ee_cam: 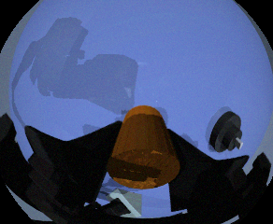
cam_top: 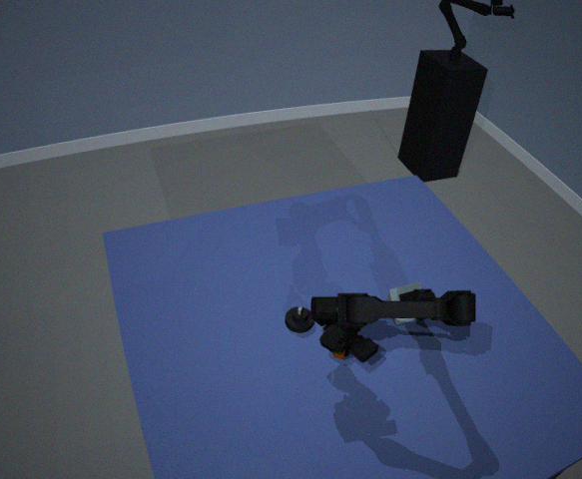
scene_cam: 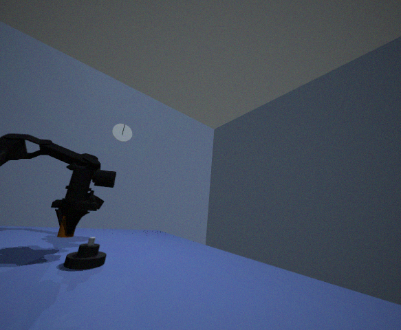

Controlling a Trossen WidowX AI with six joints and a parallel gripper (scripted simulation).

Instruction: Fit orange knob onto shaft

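Note:
The orange knob point(cam_top: 339, 354) point(scene_cam: 65, 231) point(ee_cam: 144, 135) is held between the fingers of my gripper point(ee_cam: 143, 129), which is shut on it and points down. The knob is low over the blue mat; I cannot tell if it touches. Its hole is not in view. The round black pedestal point(cam_top: 296, 324) point(scene_cam: 84, 261) point(ee_cam: 223, 128) stands apart from the knob, to its right in the wrist view. The silver shaft point(cam_top: 299, 310) point(scene_cam: 91, 240) point(ee_cam: 239, 143) stands up from the pedestal with nothing on it. Its flat side cannot be made out.
The blue mat point(cam_top: 203, 288) point(scene_cam: 193, 284) lies under the pedestal and knob. A pale block or plate point(cam_top: 407, 286) point(ee_cam: 133, 200) is partly hidden under the arm. A tall black stand point(cam_top: 443, 113) with another dark arm is far at the back right in the top view.

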